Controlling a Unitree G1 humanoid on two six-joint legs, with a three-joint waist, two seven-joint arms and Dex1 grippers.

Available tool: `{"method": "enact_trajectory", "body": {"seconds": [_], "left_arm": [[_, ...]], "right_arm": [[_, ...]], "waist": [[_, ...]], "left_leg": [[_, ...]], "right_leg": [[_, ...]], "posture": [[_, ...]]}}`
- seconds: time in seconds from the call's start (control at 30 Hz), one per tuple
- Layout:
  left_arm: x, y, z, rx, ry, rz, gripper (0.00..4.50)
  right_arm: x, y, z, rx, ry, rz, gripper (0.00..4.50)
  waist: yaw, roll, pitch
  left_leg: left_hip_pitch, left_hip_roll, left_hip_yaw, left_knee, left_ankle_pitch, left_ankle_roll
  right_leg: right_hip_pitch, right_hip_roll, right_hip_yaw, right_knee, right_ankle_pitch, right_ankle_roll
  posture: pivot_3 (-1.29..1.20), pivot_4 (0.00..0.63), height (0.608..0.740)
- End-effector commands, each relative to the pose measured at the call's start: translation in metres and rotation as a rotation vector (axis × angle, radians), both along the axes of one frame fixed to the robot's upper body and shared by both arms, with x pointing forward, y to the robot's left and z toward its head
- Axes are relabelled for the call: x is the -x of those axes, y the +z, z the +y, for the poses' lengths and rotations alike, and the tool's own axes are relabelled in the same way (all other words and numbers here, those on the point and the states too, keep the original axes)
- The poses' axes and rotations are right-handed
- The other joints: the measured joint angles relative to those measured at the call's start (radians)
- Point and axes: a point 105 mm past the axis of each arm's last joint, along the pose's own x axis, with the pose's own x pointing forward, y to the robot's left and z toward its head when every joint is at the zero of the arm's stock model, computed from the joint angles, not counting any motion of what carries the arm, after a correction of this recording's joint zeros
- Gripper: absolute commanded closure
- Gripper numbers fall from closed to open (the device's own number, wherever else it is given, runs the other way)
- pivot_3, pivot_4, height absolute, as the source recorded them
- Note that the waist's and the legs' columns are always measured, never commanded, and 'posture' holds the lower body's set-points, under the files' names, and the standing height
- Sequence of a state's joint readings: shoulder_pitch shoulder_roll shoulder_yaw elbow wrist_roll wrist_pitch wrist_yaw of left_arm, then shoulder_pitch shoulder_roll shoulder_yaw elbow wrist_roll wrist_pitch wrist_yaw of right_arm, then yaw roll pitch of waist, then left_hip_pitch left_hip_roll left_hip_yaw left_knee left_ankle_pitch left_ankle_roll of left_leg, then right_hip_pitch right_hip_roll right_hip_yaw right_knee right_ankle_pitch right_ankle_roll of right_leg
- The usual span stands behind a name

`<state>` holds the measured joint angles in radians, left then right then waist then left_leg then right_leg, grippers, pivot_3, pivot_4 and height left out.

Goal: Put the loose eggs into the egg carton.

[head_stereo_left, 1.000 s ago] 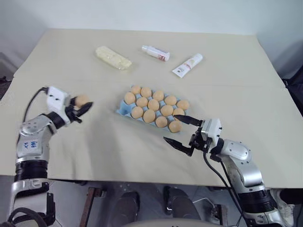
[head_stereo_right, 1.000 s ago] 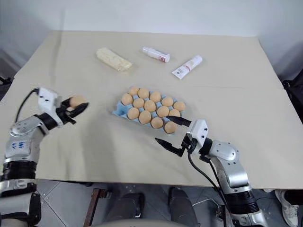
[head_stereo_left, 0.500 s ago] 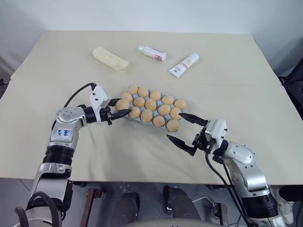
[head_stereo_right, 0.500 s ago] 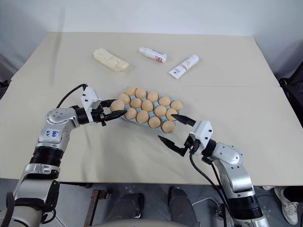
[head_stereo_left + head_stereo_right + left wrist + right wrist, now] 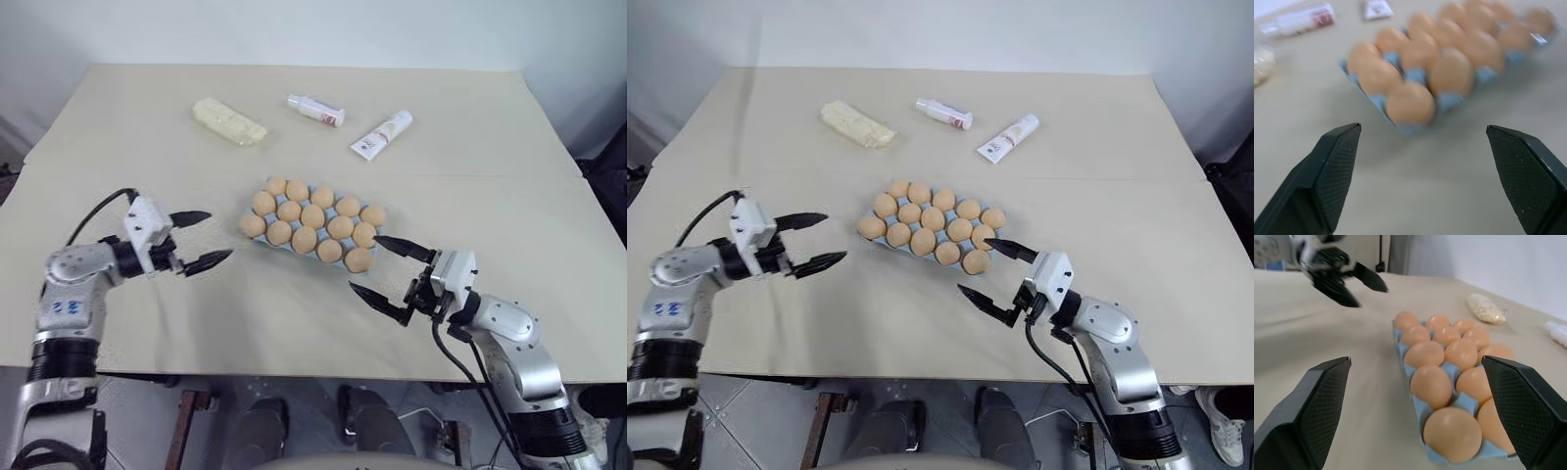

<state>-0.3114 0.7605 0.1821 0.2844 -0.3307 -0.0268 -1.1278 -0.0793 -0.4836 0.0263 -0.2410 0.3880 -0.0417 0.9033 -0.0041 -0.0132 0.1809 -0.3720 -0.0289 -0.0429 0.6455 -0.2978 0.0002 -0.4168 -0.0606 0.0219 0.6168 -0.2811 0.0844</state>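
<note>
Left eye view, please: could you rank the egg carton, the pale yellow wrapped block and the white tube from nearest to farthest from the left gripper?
From the left gripper:
1. Egg carton, just to its right, mid-table.
2. Pale yellow wrapped block, farther back on the table, slightly to the gripper's right.
3. White tube, at the back, beyond the carton and well to the right.

The egg carton (image 5: 251, 231) is a light blue moulded tray without a lid, lying flat near the middle of the table (image 5: 294, 323), its long side running at a slant; the eggs (image 5: 312, 215) are smooth, tan-orange ovals, all alike, seated upright in the carton's cups in three rows, close together; every cup that can be seen holds one.
</note>
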Motion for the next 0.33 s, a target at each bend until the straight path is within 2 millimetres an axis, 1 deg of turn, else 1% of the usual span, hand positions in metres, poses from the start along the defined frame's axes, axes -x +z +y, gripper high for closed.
{"method": "enact_trajectory", "body": {"seconds": [0.03, 0.13, 0.17, 0.23, 0.33], "left_arm": [[0.011, 0.007, 0.015, -0.02, 0.02, -0.073, 0.07], [0.015, 0.003, 0.025, -0.044, 0.09, -0.121, 0.07], [0.016, 0.003, 0.025, -0.055, 0.113, -0.148, 0.07], [0.015, 0.004, 0.02, -0.044, 0.125, -0.179, 0.07], [0.016, 0.002, 0.014, -0.028, 0.114, -0.18, 0.07]], "right_arm": [[0.001, 0.004, -0.014, 0.02, -0.008, -0.015, 0.0], [-0.002, 0.002, -0.024, 0.04, -0.03, -0.008, 0.0], [-0.004, 0.002, -0.026, 0.041, -0.038, -0.007, 0.0], [-0.006, 0.003, -0.029, 0.043, -0.045, -0.007, 0.0], [-0.008, 0.003, -0.03, 0.042, -0.047, -0.007, 0.0]], "waist": [[0.004, 0.0, 0.0], [0.01, 0.0, 0.0], [0.009, 0.0, 0.0], [0.006, 0.0, 0.0], [0.006, 0.0, 0.0]], "left_leg": [[0.0, 0.0, 0.0, 0.0, 0.0, 0.0], [0.0, 0.0, -0.001, 0.001, 0.0, 0.001], [0.0, 0.0, -0.001, 0.0, 0.0, 0.001], [0.001, 0.0, -0.001, 0.0, 0.0, 0.001], [0.0, 0.0, -0.001, -0.001, 0.0, 0.001]], "right_leg": [[0.0, 0.0, 0.0, 0.0, 0.0, 0.0], [0.001, -0.001, -0.001, -0.001, 0.0, 0.0], [0.002, -0.001, -0.001, -0.001, 0.0, 0.0], [0.003, -0.001, -0.001, -0.002, 0.0, 0.0], [0.002, -0.001, -0.001, -0.003, 0.0, 0.0]], "posture": [[0.0, 0.15, 0.74], [0.0, 0.15, 0.74], [0.0, 0.15, 0.74], [0.0, 0.15, 0.74], [0.0, 0.15, 0.74]]}}
